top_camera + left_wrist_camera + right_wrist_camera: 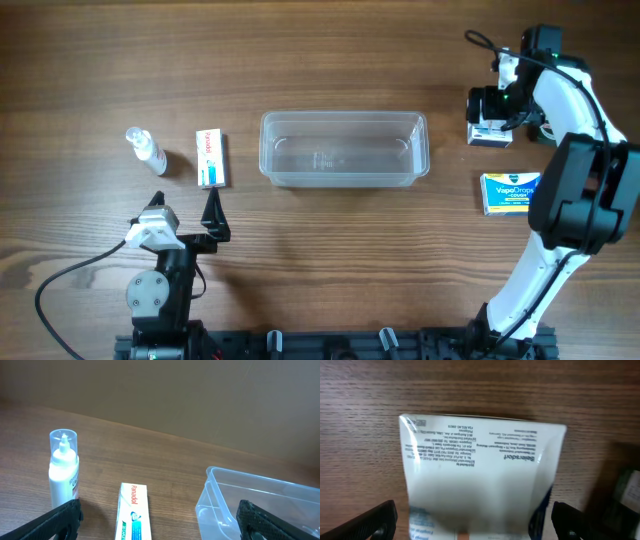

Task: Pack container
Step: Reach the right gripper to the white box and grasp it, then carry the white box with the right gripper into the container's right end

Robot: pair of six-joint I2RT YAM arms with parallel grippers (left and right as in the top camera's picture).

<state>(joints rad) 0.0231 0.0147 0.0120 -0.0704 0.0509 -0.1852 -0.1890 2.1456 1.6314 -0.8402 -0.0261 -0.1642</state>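
Observation:
The clear container (pixel 345 116) stands empty at the table's middle; its left end shows in the left wrist view (pixel 260 478). My right gripper (pixel 490 122) is at the far right, open, its fingers (pixel 475 521) on either side of a white box with small print (pixel 480 465), not pressing on it. The box (pixel 489 136) lies on the table. My left gripper (pixel 187 207) is open and empty (pixel 160 522), just in front of a white Panadol box (pixel 210 158) (pixel 134 512) and a small clear-capped bottle (pixel 145 150) (pixel 63 475).
A blue VapoDrops box (pixel 511 193) lies at the right, in front of the right gripper and beside the right arm's lower link. A cable (pixel 75 272) trails from the left gripper's wrist.

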